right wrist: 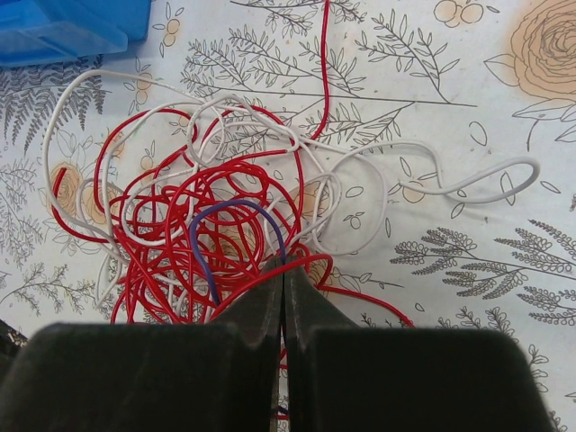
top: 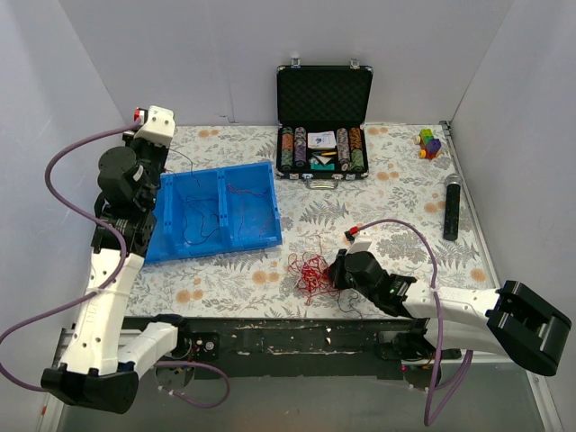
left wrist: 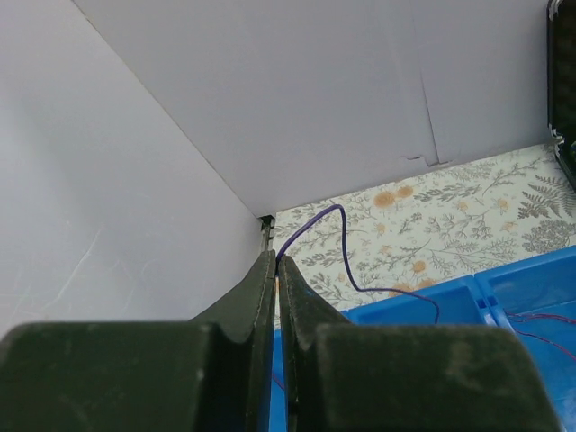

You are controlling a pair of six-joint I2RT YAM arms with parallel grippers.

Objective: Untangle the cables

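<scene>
A tangle of red and white cables [top: 310,270] lies on the floral table in front of the blue tray [top: 270,202]. In the right wrist view the tangle [right wrist: 198,207] holds one dark purple cable [right wrist: 202,236] that runs into my right gripper [right wrist: 283,263]. That gripper is shut on it at the tangle's near edge [top: 330,270], and a red loop lies across the fingertips. My left gripper [left wrist: 276,256] is shut on another dark purple cable [left wrist: 345,261] by the tray's far left corner [top: 160,155]. That cable droops into the tray [left wrist: 450,301]. Thin dark and magenta cables [top: 243,202] lie in the tray.
An open black case of poker chips [top: 324,99] stands at the back. A black cylinder [top: 451,207] lies at the right edge and coloured blocks [top: 429,142] sit at the back right. White walls enclose the table on three sides.
</scene>
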